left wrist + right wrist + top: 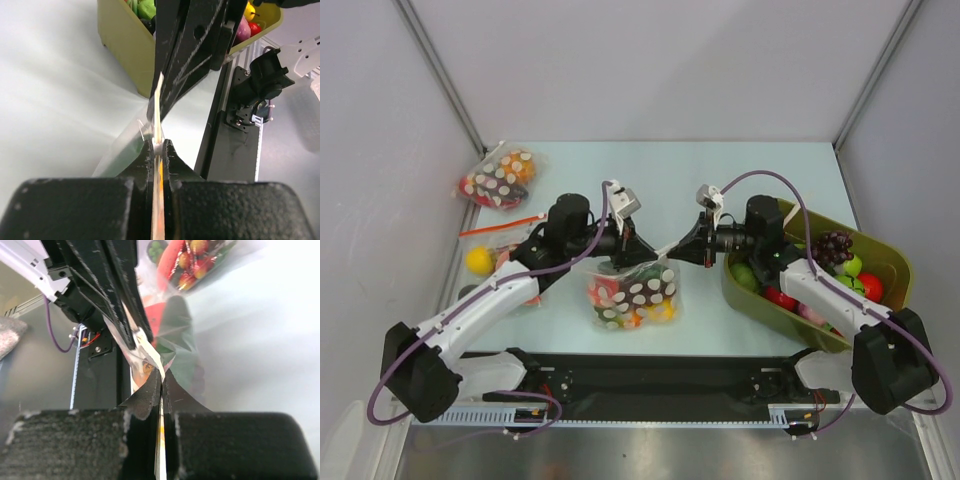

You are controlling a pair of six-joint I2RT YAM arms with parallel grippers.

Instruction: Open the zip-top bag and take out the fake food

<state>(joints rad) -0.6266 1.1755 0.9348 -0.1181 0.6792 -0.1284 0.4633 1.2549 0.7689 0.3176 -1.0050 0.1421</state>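
Bag (633, 295) sits at the middle of the table (720, 170), just beyond the arm bases, with white polka dots over its clear face. Through the plastic we see the fake food (620, 300) packed inside: red, green, yellow and orange pieces. We cannot tell whether its lower end touches the table.

Just past it, the left end effector (638, 247) and the right end effector (672, 252) meet nose to nose at the bag's top edge. In the left wrist view, the left end effector (159, 150) has its jaws pressed together on a thin strip of the bag (158, 107). In the right wrist view, the right end effector (161, 377) is likewise clamped on the bag (150, 350), and the other arm's fingers grip the same edge right beside ours.

To the right, an olive bin (890, 255) holds a dark grape bunch (833, 245), green pieces (850, 265), a red piece (870, 287) and a pink one (810, 312). The right arm lies across the bin.

To the left, a yellow fruit (478, 260) lies inside a clear pouch with an orange-red strip (500, 226). Farthest, in the left corner, a second dotted pouch (498, 180) shows red and orange contents.
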